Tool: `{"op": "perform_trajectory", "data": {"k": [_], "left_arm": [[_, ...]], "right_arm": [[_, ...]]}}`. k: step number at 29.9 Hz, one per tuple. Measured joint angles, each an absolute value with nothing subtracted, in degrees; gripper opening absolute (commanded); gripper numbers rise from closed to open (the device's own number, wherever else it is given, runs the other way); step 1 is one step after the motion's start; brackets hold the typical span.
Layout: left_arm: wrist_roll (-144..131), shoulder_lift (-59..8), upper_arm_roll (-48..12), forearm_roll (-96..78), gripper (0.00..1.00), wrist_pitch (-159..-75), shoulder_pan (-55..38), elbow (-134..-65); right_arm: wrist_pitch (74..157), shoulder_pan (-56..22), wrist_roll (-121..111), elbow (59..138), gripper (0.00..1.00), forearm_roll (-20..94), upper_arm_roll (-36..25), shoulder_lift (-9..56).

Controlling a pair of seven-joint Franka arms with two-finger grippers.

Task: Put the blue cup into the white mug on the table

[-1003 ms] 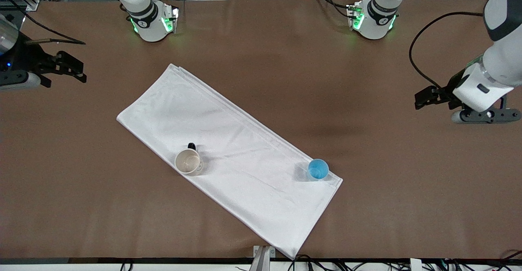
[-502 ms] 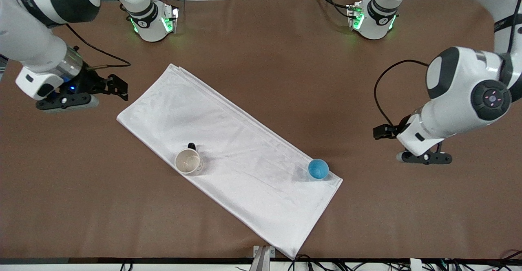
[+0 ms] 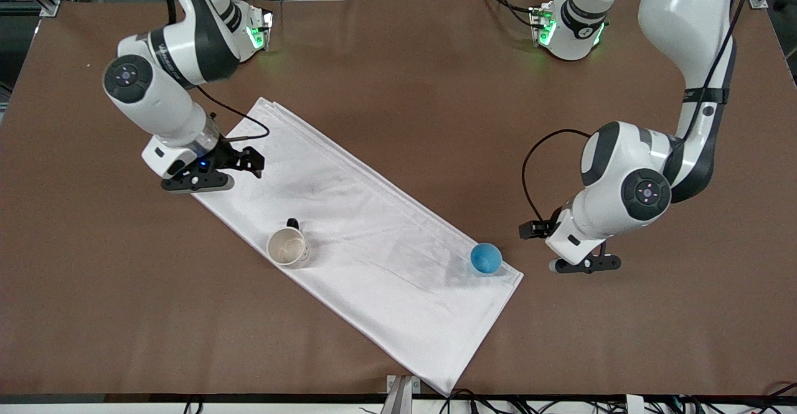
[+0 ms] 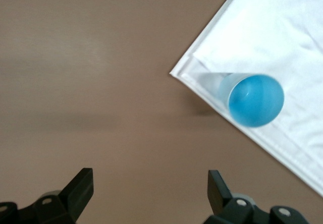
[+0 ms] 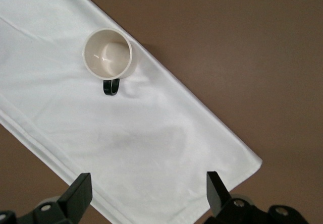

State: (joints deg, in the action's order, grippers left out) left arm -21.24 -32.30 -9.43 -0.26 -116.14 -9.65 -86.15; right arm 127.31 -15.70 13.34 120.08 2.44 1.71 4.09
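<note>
Nothing is done yet: your blue cup [image 3: 485,258] stands upright on the white cloth [image 3: 348,239] near its corner toward the left arm's end of the table [image 3: 398,59], well apart from the white mug [image 3: 287,247], which sits on the same cloth. The left gripper [image 3: 537,239] hangs over bare table just beside the cup, fingers spread wide and empty, as its wrist view shows. The right gripper [image 3: 246,164], equally open, hovers over the cloth's other end, moving in toward the mug. Its wrist view shows the mug's beige inside clearly.
</note>
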Motion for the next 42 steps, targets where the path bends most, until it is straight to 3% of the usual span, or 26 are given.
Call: {"op": "perform_trajectory", "data": {"k": [11, 28, 32, 38, 39, 40, 42], "left_arm": [[-24.81, -37.09, -9.46, -0.26, 1.00, -121.37, -11.94, -85.93], [-26.66, -41.05, -9.47, -0.26, 1.00, -130.85, -12.83, -85.74], [-27.34, -42.18, -9.49, -0.26, 1.00, -133.56, -13.22, -85.70], [-27.91, -43.43, -9.49, -0.26, 1.00, -135.94, -13.78, -85.66], [-28.19, -43.66, -9.49, -0.26, 0.81, -136.42, -13.87, -85.65], [-28.42, -43.85, -9.49, -0.26, 0.56, -136.85, -13.92, -85.65], [-29.44, -44.27, -9.49, -0.26, 0.12, -137.74, -14.00, -85.64]], "right_arm": [[140.25, -18.65, 18.44, 119.64, 0.98, 2.44, 1.66, 14.17], [144.07, -20.66, 20.78, 112.63, 0.86, 0.72, 1.58, 25.09], [145.48, -20.67, 20.79, 112.15, 0.79, -0.80, 1.46, 26.88], [145.75, -20.67, 20.80, 110.61, 0.46, -2.49, 1.34, 28.64], [145.75, -20.67, 20.80, 110.32, 0.41, -2.77, 1.34, 28.88], [145.75, -20.67, 20.80, 110.09, 0.34, -3.02, 1.34, 29.05], [145.75, -20.67, 20.80, 109.63, 0.16, -3.57, 1.34, 29.34]]}}
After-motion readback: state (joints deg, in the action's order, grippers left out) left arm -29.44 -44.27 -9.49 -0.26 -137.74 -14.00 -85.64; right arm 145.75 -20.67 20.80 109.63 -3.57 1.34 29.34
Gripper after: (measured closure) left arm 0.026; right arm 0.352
